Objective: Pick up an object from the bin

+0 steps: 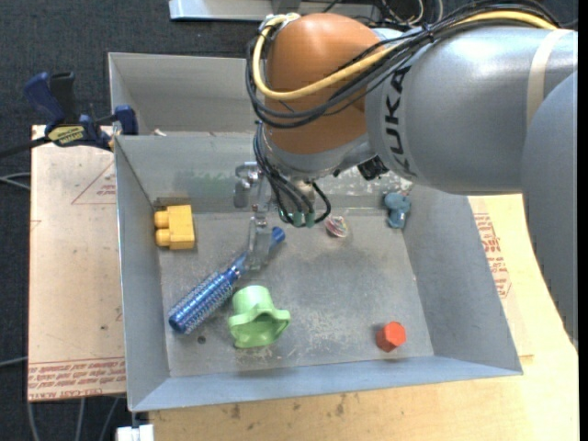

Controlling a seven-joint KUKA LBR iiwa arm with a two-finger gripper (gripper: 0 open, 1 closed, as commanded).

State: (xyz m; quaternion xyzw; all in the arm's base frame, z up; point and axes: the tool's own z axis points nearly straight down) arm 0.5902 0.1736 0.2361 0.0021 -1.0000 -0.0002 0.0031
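Gripper is down at the handle end of the blue brush, whose bristles trail off below-left of it; can't tell if it's spread or pinching, so best centre across the thin handle before lifting.

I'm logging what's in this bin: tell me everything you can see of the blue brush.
The blue brush lies flat on the bin floor, left of centre, slanting. Its bristled, cylindrical head, seemingly plastic, points to the lower left; its slimmer handle runs up and right, its end at the claw. A green lobed piece lies close beside its head; whether they touch is unclear.
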